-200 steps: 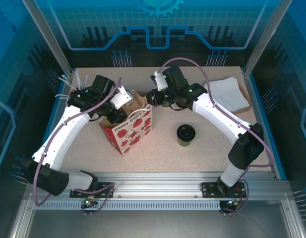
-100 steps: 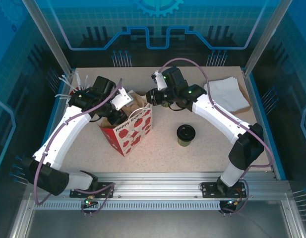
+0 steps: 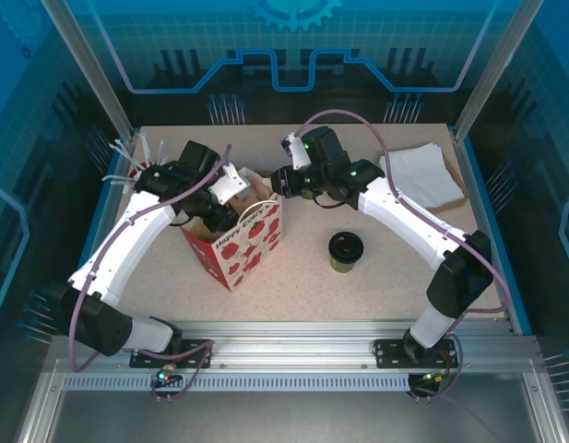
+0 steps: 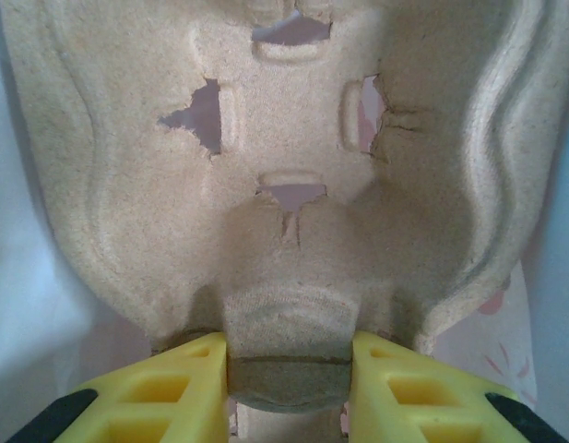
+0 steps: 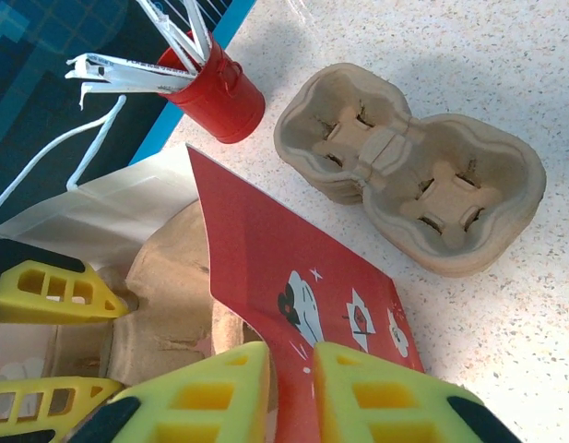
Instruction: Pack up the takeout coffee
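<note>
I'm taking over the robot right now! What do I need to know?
Left gripper: shut on the carrier, which sits partly inside the bag.
Right gripper: pinching the bag's wall, holding it open.
Coffee: lidded, standing on the table right of the bag, untouched.
Done: bag open, carrier at its mouth.
Left: seat the carrier, put the coffee in.

A robotics lab test cell: a speckled tabletop (image 3: 293,286) fenced by blue printed panels (image 3: 293,55) behind it and aluminium frame posts (image 3: 88,69) at its corners, with a slotted aluminium rail (image 3: 293,337) along its near edge.
</note>
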Available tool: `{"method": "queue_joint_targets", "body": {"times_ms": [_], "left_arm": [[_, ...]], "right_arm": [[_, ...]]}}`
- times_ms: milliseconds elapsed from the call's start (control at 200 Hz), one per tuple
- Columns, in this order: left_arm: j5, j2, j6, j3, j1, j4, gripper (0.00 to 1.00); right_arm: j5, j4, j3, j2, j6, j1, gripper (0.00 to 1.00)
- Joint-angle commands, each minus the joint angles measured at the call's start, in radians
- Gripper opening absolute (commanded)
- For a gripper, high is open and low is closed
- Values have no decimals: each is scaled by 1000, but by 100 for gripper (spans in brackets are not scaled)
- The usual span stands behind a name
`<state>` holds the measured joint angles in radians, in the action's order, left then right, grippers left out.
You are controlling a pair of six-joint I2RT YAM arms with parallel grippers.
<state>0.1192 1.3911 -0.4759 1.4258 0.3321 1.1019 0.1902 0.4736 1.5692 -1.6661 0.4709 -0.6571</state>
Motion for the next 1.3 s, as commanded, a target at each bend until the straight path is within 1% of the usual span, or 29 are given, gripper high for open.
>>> {"method": "queue_joint_targets", "body": {"times_ms": [0,185,340,495,845,1296], "left_arm": [[-9,13,35,29,6,21,34],[-7,15,54,5,12,-1,34],[-10,32,62,1,22,-5,34],[-19,59,70,5,34,-5,35],[-50,108,86,7,56,-10,37],[-62,178,125,-13,64,-62,39]], "right_arm": [[-12,9,-24,33,-10,-18,27],[-12,14,-16,69,-27,-17,41],[-11,8,-15,111,-32,-7,55],[-18,5,-29,162,-41,16,63],[-23,8,-106,228,-51,74,66],[-37,7,-177,265,-62,86,67]]}}
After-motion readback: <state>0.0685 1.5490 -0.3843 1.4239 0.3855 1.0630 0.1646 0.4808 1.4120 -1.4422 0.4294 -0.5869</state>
